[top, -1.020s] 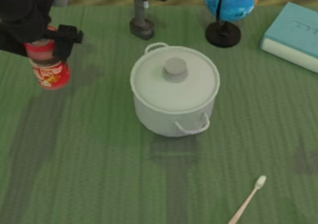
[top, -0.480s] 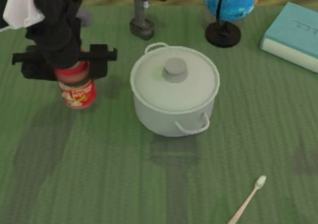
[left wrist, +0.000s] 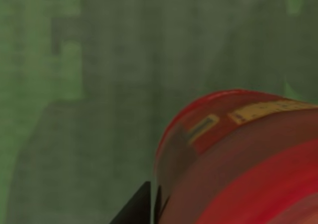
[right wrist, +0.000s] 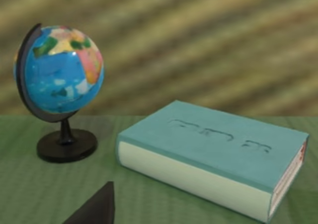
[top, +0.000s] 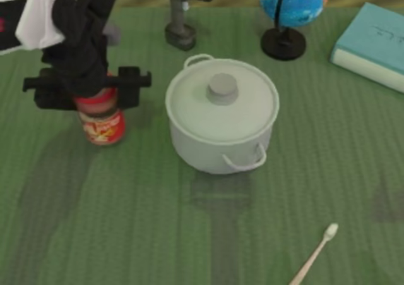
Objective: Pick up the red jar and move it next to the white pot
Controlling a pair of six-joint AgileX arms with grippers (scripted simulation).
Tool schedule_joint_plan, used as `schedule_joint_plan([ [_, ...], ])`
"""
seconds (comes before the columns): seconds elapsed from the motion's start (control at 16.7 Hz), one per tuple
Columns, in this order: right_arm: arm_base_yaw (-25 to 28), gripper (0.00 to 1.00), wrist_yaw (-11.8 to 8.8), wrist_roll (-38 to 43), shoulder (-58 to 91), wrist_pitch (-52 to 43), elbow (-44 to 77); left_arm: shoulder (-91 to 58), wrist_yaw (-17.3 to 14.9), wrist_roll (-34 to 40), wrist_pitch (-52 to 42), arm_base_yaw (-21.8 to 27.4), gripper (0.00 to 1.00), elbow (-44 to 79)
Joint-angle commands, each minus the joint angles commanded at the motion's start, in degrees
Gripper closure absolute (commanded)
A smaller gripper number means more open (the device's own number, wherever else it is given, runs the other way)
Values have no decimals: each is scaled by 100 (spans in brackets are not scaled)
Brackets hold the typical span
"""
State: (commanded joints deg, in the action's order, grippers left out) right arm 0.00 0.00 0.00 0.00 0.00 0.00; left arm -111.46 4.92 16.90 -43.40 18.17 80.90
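The left claw [top: 86, 89] pinches the red jar [top: 101, 124] by its lid, left of the white pot [top: 221, 114] with a strip of green bench [top: 126, 222] showing between them. The jar hangs nearly upright, long axis vertical, its base leaning slightly toward the near edge; whether it touches the bench cannot be told. In the left wrist view the jar [left wrist: 238, 159] fills the corner over bare cloth. Near the front edge lies a toothbrush [top: 314, 253]; open room spreads around it. Farther back stand a drill [top: 180, 13], a globe [top: 290, 10] and a teal book [top: 372, 45]. The right claw's state cannot be told.
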Motion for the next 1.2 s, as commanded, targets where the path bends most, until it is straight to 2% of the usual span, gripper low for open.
schedule_joint_plan([
  [0.18, 0, 0, 0, 0, 0, 0, 0, -186, -8, -15, 423, -9, 100, -184],
  [0.42, 0, 0, 0, 0, 0, 0, 0, -208, -9, -17, 465, -9, 100, -204],
  [1.2, 0, 0, 0, 0, 0, 0, 0, -208, -9, -17, 465, -9, 2, -204],
])
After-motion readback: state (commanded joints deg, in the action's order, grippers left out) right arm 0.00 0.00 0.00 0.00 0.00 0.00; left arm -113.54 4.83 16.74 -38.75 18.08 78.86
